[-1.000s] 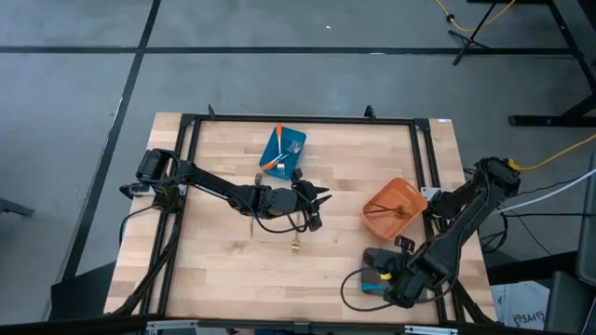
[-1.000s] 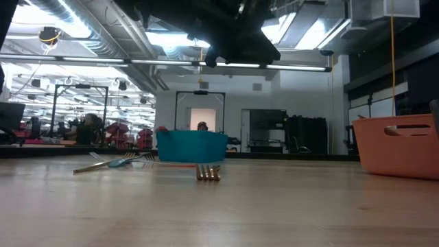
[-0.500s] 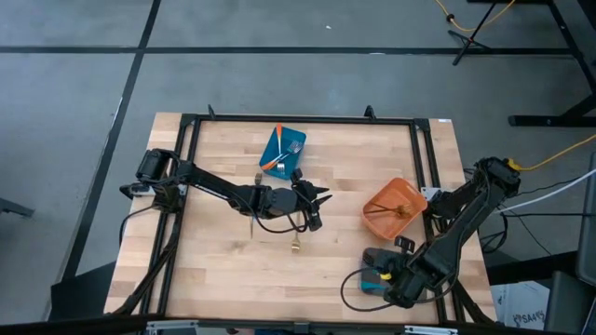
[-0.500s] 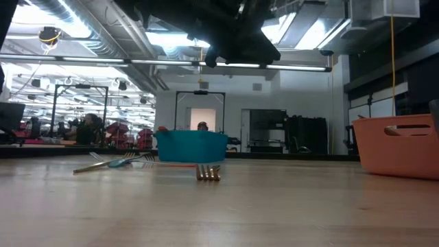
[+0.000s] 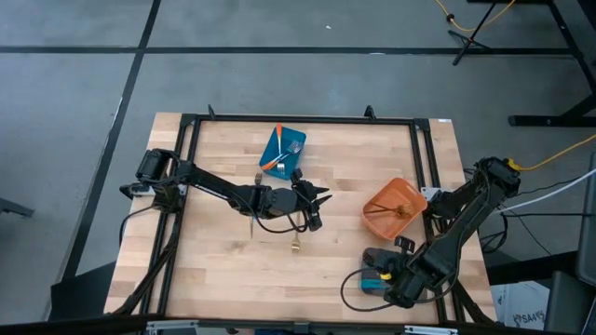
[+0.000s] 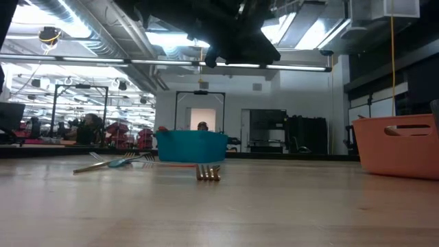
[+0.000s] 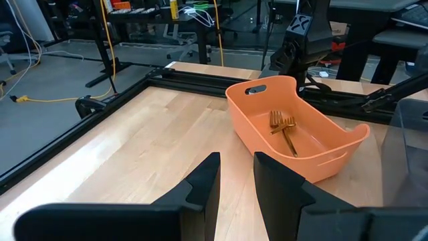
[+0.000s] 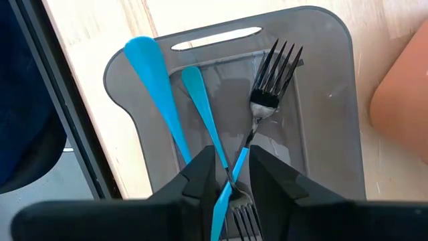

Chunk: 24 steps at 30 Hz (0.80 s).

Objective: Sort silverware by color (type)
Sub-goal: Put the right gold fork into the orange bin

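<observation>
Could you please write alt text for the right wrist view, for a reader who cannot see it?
The right claw hangs over a grey container on the wooden table, its fingers parted above crossed blue-handled forks. Three blue handles show; no fork is gripped.

A grey floor (image 5: pixel 279 74) with dark lines lies all around the wooden bench (image 5: pixel 223 270). Behind the bench, long ceiling lights (image 6: pixel 226 65) shine above a white doorway (image 6: pixel 200 110) and dark cabinets (image 6: pixel 288 134).
</observation>
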Motion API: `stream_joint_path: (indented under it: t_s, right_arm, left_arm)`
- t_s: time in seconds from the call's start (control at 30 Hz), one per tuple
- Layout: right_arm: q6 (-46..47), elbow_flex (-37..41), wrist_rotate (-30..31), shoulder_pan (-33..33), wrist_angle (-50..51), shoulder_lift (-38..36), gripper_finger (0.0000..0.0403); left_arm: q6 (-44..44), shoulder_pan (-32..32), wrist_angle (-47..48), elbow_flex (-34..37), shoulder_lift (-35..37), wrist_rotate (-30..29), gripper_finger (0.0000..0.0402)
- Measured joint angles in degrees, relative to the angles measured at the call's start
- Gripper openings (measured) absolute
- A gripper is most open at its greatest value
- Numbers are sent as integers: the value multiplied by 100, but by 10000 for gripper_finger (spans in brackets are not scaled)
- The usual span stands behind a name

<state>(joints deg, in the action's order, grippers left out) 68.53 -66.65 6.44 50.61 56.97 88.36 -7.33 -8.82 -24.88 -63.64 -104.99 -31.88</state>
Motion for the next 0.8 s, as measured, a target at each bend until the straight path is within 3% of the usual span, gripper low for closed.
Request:
stream_joint_path:
  t_s: [0.5, 0.8]
  right_arm:
    - [0, 0, -2, 0, 12, 0, 83]
    - [-285, -2, -189, -229, 2, -2, 83]
  left_arm:
    - [0, -2, 102, 4, 23, 0, 84]
    - [-320, -1, 1191, 7, 497, -2, 84]
